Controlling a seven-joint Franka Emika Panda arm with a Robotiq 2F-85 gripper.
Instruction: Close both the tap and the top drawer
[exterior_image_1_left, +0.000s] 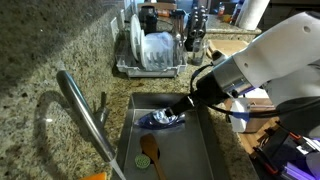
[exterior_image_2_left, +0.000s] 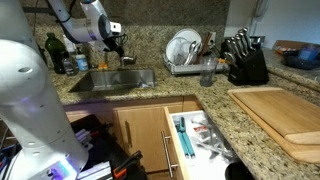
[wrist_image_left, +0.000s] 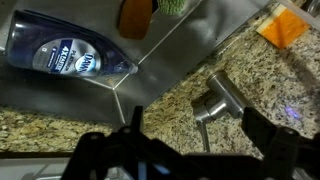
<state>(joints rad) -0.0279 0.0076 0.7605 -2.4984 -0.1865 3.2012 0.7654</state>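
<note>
The gripper (wrist_image_left: 185, 152) hangs over the granite counter (wrist_image_left: 60, 125) by the sink corner, its jaws spread wide, dark along the bottom of the wrist view. The tap (wrist_image_left: 222, 98) sits just ahead, right of centre there; in an exterior view the tap (exterior_image_1_left: 85, 115) slants across the lower left. The top drawer (exterior_image_2_left: 175, 142) stands pulled out at lower middle, well apart from the arm. The tap looks like the step in hand. It is best to descend slowly, line one finger against the short lever, and push along its swing, keeping clear of the blue soap bottle (wrist_image_left: 60, 55).
</note>
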